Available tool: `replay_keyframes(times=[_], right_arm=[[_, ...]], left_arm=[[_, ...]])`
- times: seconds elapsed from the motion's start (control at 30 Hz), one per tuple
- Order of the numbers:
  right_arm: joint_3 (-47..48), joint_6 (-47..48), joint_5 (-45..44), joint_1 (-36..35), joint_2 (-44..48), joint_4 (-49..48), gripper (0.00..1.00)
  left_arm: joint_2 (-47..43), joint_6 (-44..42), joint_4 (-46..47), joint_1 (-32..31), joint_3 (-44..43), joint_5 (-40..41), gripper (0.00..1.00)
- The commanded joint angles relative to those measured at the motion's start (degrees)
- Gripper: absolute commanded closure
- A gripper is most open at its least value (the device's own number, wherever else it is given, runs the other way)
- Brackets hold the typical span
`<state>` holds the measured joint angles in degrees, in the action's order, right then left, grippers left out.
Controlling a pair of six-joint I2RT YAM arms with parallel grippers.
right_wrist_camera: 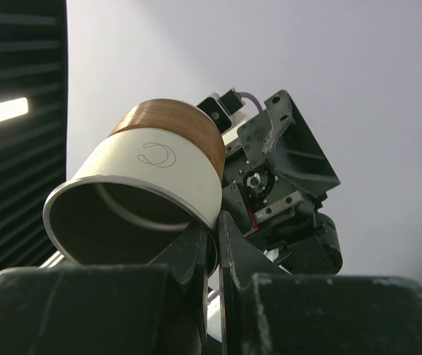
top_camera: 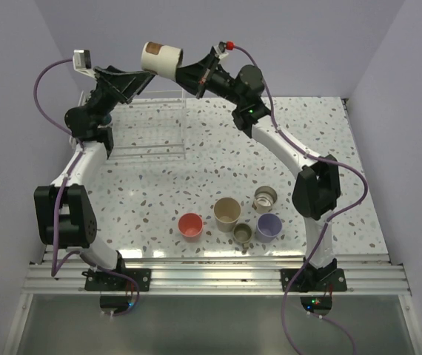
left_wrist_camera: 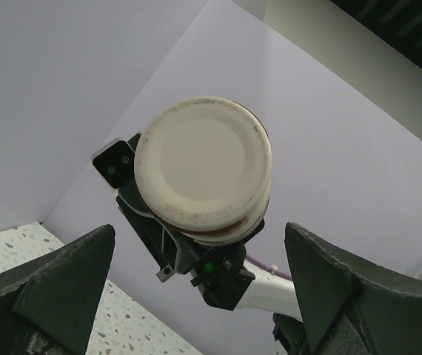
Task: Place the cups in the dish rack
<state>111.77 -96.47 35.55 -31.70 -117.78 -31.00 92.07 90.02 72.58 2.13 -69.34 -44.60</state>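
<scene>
High above the white wire dish rack (top_camera: 148, 129), my right gripper (top_camera: 189, 72) is shut on the rim of a cream cup with a brown band (top_camera: 161, 58), which lies on its side. The right wrist view shows one finger inside the cup (right_wrist_camera: 148, 177) and one outside, the right gripper (right_wrist_camera: 217, 222) pinching its wall. My left gripper (top_camera: 135, 78) is open, just left of the cup. In the left wrist view the cup's round base (left_wrist_camera: 203, 163) faces the open left gripper (left_wrist_camera: 200, 231), a little beyond its fingertips. Several cups stand near the table's front: red (top_camera: 190, 225), beige (top_camera: 226, 212), olive (top_camera: 242, 234), lavender (top_camera: 269, 226) and grey-metallic (top_camera: 265, 197).
The rack sits at the back left of the speckled table (top_camera: 315, 133), close to the lavender walls. Both arms arch over the table and meet above the rack's right end. The standing cups are grouped between the two arm bases.
</scene>
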Motion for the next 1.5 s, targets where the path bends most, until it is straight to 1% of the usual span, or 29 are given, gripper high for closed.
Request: replay_keyframes(times=[0.0,0.2,0.3,0.37,0.43,0.57,0.67,0.7,0.73,0.77,0.8,0.83,0.9,0.93,0.97,1.0,1.03,1.07,1.13,1.17,1.2,1.23,1.27,1.3,1.33,1.37,1.4,1.43,1.47], right_arm=[[-0.3,-1.0,0.7,-1.6,1.1,-6.2,1.0],[-2.4,-1.2,0.4,-3.5,0.4,-7.3,1.0],[-1.7,-1.3,0.9,-4.1,-1.0,-7.8,1.0],[-2.2,-1.9,0.5,-4.1,-1.3,-9.0,1.0],[-2.6,-2.7,0.2,-4.2,-1.8,-9.9,1.0],[-3.7,-3.2,0.1,-4.3,-1.8,-11.1,1.0],[-5.9,-3.6,-0.1,-4.6,-1.2,-12.3,1.0],[-6.5,-3.6,-0.2,-4.7,-1.1,-12.6,1.0],[-7.8,-3.7,-0.2,-4.8,-0.7,-13.0,1.0],[-8.5,-3.8,-0.3,-4.9,-0.4,-13.7,1.0],[-9.2,-3.8,-0.2,-4.9,-0.1,-14.1,1.0],[-10.5,-3.8,-0.1,-5.0,0.3,-14.3,1.0],[-11.7,-3.6,0.2,-5.0,0.8,-14.8,1.0],[-12.8,-3.5,0.3,-5.0,1.3,-14.9,0.95],[-13.2,-2.6,0.6,-4.9,1.7,-14.5,0.84],[-13.6,-2.1,1.4,-4.8,1.8,-13.8,0.67],[-14.2,-0.3,1.9,-4.6,2.4,-12.1,0.39],[-14.4,1.0,2.6,-4.0,3.2,-10.2,0.31],[-14.7,4.2,4.9,-2.7,4.7,-7.2,0.25],[-15.0,7.2,5.7,-1.0,5.5,-4.0,0.21],[-15.3,8.7,6.4,-0.1,7.5,-2.1,0.2],[-16.6,10.2,7.2,0.8,8.7,-0.5,0.19],[-17.4,13.6,8.3,2.9,11.2,3.3,0.19],[-18.1,15.5,8.7,3.9,12.6,5.7,0.19],[-19.7,17.5,9.1,4.8,14.1,8.0,0.19],[-20.6,21.5,9.7,6.4,15.5,12.3,0.19],[-21.4,23.8,9.8,7.0,18.1,14.8,0.19],[-22.5,27.8,10.0,7.4,19.2,19.4,0.19],[-23.0,29.8,10.2,8.2,20.1,21.5,0.19]], left_arm=[[0.4,0.0,5.8,0.1,-4.5,0.0,0.0],[1.1,1.1,6.8,0.1,-5.6,1.1,0.0],[0.6,0.3,5.3,0.0,-5.8,0.7,0.01],[-0.2,-1.9,2.6,-0.4,-5.5,0.3,0.03],[-1.3,-3.9,0.2,-0.8,-5.3,0.0,0.08],[-2.4,-4.6,-0.4,-1.0,-4.3,0.6,0.19],[-3.0,-5.3,-1.8,-1.0,-4.5,0.8,0.38],[-3.3,-5.6,-2.3,-1.0,-4.6,1.3,0.57],[-3.9,-6.5,-3.7,-1.0,-4.6,1.4,0.67],[-4.1,-7.0,-4.6,-1.0,-4.7,1.8,0.85],[-4.5,-7.6,-7.1,-0.9,-4.7,2.1,0.93],[-5.2,-9.2,-8.7,-1.0,-4.9,2.3,1.0],[-5.7,-11.1,-13.3,-1.0,-5.6,3.1,1.0],[-6.2,-13.0,-15.0,-1.0,-5.9,3.4,1.0],[-6.2,-14.1,-16.4,-1.0,-6.8,3.5,1.0],[-6.3,-15.0,-19.7,-0.9,-7.3,3.6,1.0],[-5.9,-17.3,-21.6,-0.6,-8.9,3.4,1.0],[-5.8,-18.5,-23.4,-0.5,-9.7,3.3,1.0],[-5.0,-22.2,-28.8,0.3,-11.2,2.6,1.0],[-4.8,-24.1,-31.1,0.6,-12.9,2.5,1.0],[-4.7,-26.4,-36.7,0.9,-13.7,2.8,1.0],[-4.3,-31.3,-39.8,1.5,-14.5,3.4,1.0],[-4.0,-33.8,-42.8,1.6,-16.2,4.7,1.0],[-3.6,-36.3,-48.3,1.7,-17.0,5.4,1.0],[-2.3,-41.3,-51.1,1.8,-18.0,6.1,1.0],[-1.6,-44.2,-54.3,1.8,-20.6,7.0,1.0],[-0.7,-47.5,-61.9,1.8,-22.3,9.8,1.0],[1.0,-53.9,-65.6,1.9,-25.0,11.7,1.0],[1.6,-56.8,-68.4,1.8,-26.0,13.6,1.0]])
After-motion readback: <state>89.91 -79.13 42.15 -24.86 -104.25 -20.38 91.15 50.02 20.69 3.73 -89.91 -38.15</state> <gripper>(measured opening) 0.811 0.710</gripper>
